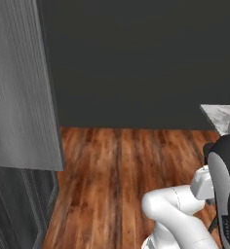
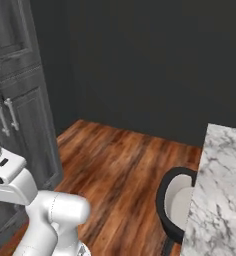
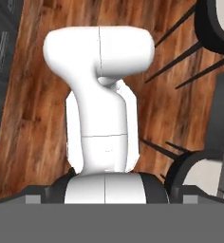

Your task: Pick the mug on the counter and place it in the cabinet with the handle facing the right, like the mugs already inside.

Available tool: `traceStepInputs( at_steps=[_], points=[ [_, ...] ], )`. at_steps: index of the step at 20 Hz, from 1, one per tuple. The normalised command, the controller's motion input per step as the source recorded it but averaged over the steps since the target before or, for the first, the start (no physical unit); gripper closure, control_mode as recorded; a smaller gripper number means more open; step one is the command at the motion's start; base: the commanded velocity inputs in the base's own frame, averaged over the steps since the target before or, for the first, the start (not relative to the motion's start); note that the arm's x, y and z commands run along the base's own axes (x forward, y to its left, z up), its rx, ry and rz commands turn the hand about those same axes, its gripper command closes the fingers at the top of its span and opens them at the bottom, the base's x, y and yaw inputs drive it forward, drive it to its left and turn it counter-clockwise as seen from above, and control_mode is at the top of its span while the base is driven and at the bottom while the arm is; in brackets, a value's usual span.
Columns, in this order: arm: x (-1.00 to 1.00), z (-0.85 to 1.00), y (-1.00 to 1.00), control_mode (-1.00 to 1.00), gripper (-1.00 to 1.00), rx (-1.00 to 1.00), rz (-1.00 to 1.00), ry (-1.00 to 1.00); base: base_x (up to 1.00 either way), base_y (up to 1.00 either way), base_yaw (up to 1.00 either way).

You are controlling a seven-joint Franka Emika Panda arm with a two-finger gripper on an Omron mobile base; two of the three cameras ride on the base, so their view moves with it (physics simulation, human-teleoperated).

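Observation:
The mug is out of view, and so are the mugs inside the cabinet. The grey wood-grain cabinet (image 2: 25,115) stands at the left with panelled doors and light bar handles; its side wall (image 1: 19,97) fills the left of the left base view. The white marble counter (image 2: 220,190) lies at the right, and a corner of the counter (image 1: 219,114) shows at the right edge of the left base view. My gripper (image 3: 113,194) is open, its tips far apart at the bottom of the hand view, looking down over the floor with nothing between them.
A wooden floor (image 2: 120,165) runs between cabinet and counter, up to a dark wall (image 1: 136,63). A black stool with a white seat (image 2: 176,202) stands against the counter. Two stools (image 3: 199,173) (image 3: 220,23) show at the right of the hand view.

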Motion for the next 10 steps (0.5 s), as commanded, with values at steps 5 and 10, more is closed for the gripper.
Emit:
traceStepInputs(
  at_steps=[5, 10],
  points=[
    [0.00, 0.00, 0.00, 1.00, -1.00, 0.00, 0.00, 0.00, 0.00, 0.00, -0.49],
    [0.00, 0.00, 0.00, 1.00, -1.00, 0.00, 0.00, 0.00, 0.00, 0.00, -0.49]
  ],
)
